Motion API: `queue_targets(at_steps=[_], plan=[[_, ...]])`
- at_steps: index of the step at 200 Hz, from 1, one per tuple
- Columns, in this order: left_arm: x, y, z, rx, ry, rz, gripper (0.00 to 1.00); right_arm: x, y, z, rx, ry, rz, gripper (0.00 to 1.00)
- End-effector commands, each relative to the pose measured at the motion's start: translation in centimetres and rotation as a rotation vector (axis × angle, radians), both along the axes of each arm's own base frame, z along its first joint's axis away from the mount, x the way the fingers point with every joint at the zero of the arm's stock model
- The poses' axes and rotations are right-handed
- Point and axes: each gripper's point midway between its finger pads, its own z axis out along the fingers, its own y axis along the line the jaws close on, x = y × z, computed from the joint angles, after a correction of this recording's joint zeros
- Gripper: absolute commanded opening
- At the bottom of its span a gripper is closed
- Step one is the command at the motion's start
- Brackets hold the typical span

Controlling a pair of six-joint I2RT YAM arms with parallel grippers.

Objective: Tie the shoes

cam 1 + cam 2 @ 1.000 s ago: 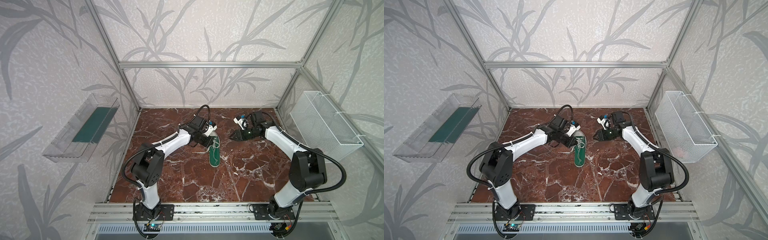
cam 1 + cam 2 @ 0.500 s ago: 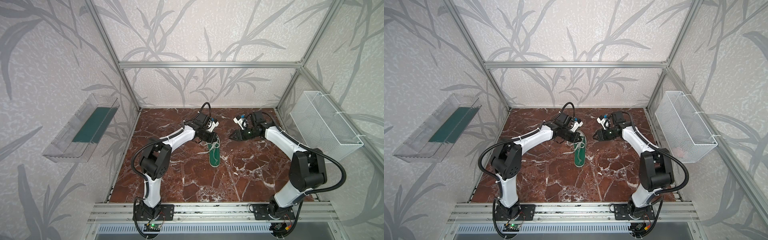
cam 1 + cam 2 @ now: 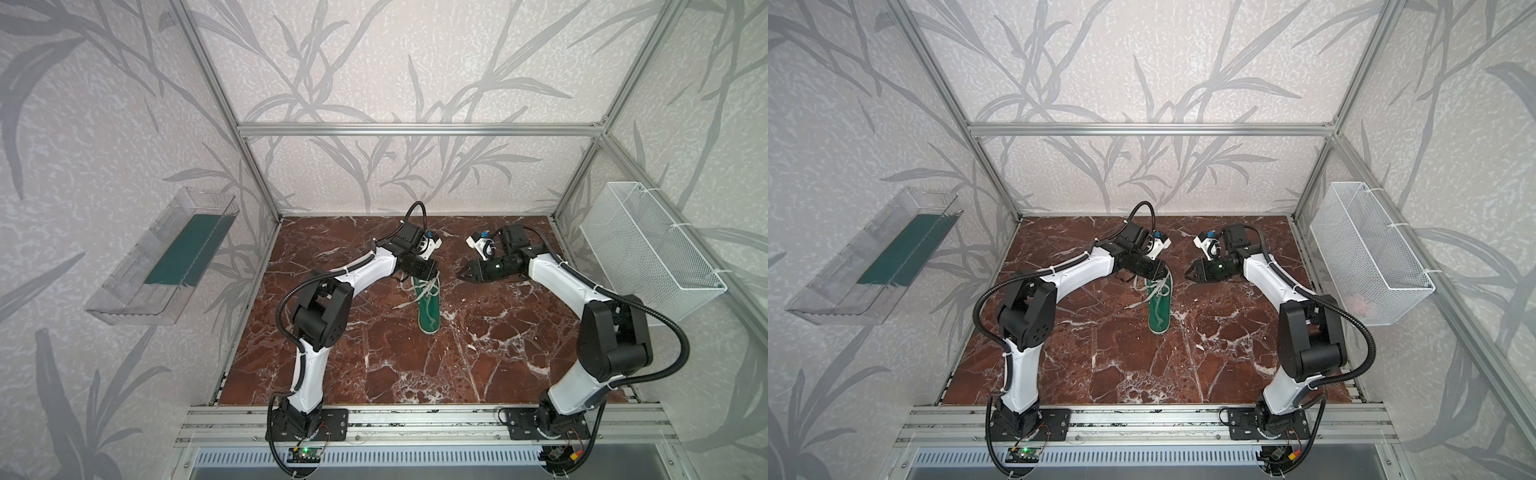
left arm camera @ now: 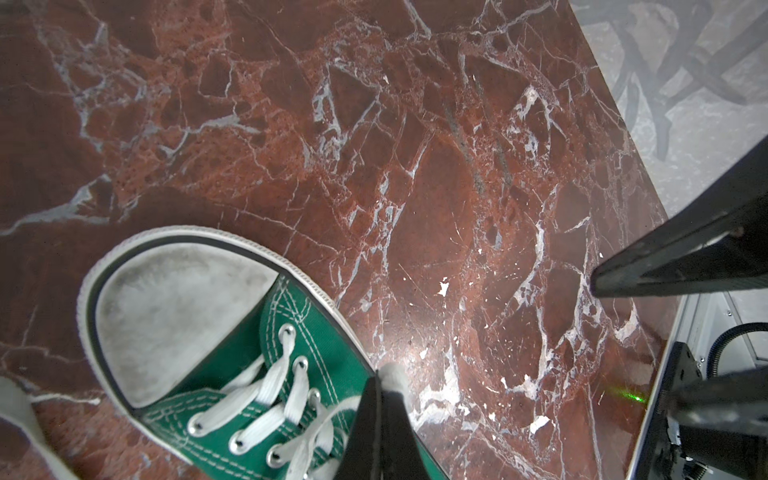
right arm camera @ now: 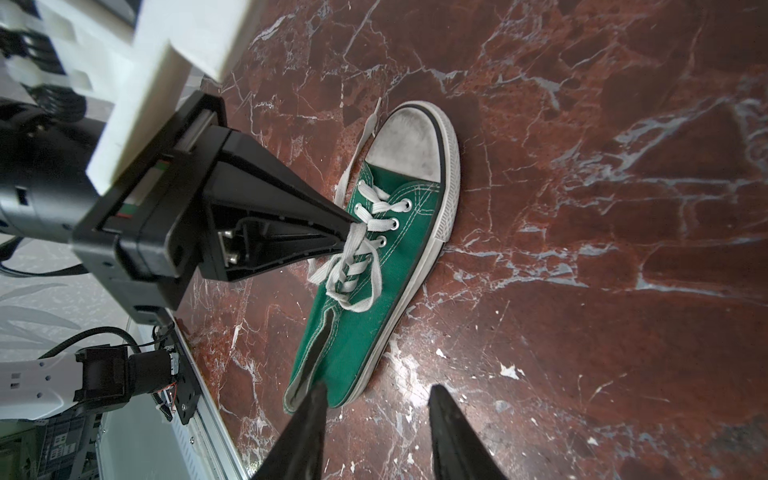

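The green shoe (image 3: 428,309) (image 3: 1158,312) lies on the marble top, its white toe cap towards the back. My left gripper (image 3: 433,276) (image 3: 1163,276) hangs over the lacing, shut on a white lace (image 5: 360,232). In the left wrist view a white bit of lace (image 4: 394,376) sticks out at the tips of that gripper (image 4: 381,376), beside the shoe (image 4: 324,345). A loose lace end (image 3: 401,306) trails left of the shoe. My right gripper (image 3: 461,275) (image 3: 1188,275) (image 5: 376,386) stands open and empty, just right of the shoe (image 5: 399,257).
A white wire basket (image 3: 648,249) hangs on the right wall. A clear plastic tray (image 3: 166,257) with a green liner hangs on the left wall. An aluminium rail (image 3: 415,419) carries both arm bases along the front edge.
My left gripper has moved right, from beside the shoe to above its lacing, and the arm's elbow has swung right with it. The right arm has not moved.
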Motion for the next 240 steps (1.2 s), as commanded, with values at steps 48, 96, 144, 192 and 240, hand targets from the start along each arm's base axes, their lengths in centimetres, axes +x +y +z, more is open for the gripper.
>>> queue_targets(at_steps=[48,96,144,192,240], plan=[[0.3,-0.3,-1.7,0.056,0.012,-0.063,0.00,-0.6,0.3,-1.1,0.049,0.052,-0.019,0.41],[0.1,-0.2,-1.4,0.051,0.013,-0.060,0.00,1.3,2.3,-3.0,0.184,0.118,-0.064,0.40],[0.1,-0.2,-1.2,0.043,0.007,-0.056,0.03,2.8,4.8,-4.2,0.186,0.136,-0.034,0.40],[0.0,-0.3,-1.0,0.040,0.006,-0.061,0.06,3.5,5.8,-5.3,0.189,0.165,-0.027,0.40],[0.0,-0.3,-0.7,0.038,-0.001,-0.064,0.13,3.9,5.7,-6.9,0.173,0.186,-0.050,0.40]])
